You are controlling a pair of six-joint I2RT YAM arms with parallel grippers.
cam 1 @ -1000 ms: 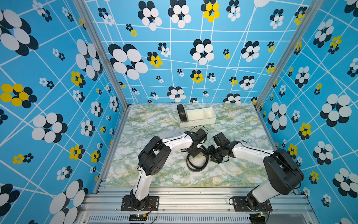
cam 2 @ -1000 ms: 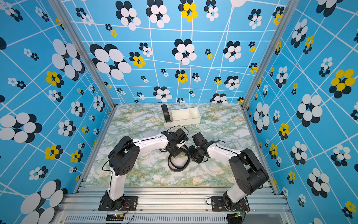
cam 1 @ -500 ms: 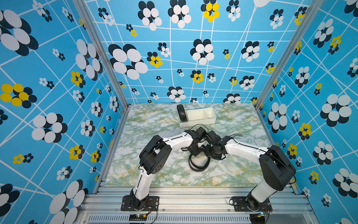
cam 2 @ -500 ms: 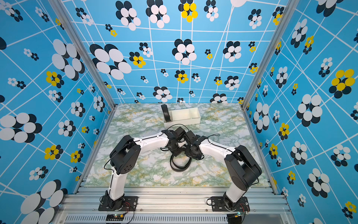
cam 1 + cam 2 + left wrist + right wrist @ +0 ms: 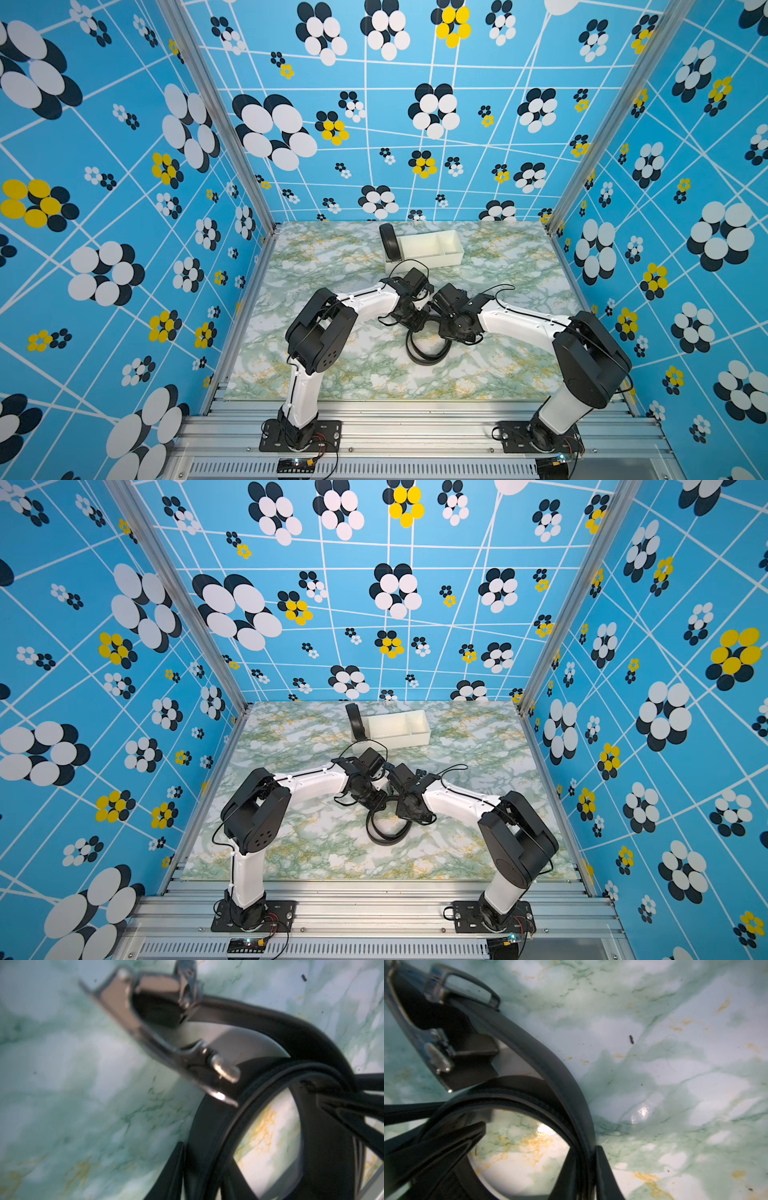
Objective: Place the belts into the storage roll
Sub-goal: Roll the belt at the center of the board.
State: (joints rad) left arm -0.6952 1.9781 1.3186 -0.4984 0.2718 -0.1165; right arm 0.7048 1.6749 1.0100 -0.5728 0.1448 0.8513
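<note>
The belt [image 5: 428,361] lies on the counter [image 5: 332,374] as a loose ring of about 2 turns, between my 2 wrists and well apart from the tray [image 5: 432,262]. The band stands on its edge, so the ring's axis goes straight up. The ring is almost round, so I cannot name a long axis for it.

The end with the buckle [image 5: 160,1040] leaves the ring along its curve and lies on the counter outside it. In both top views my wrists hide this end, so I cannot say which way it points on the counter.

My right fingers [image 5: 605,1174] pinch the wall of the ring, 1 inside and 1 outside. My left fingers [image 5: 173,1174] also stand on both sides of the wall, a short way round the ring. They seem a little spread, and the outer one is just beside the band. I think I hold it so because a free belt springs open, and a grip across the turns keeps them together for the tray.

The other belt [image 5: 390,248] is a tight coil standing on edge at the tray's left end, its axis along the tray. I cannot tell if it is inside.
</note>
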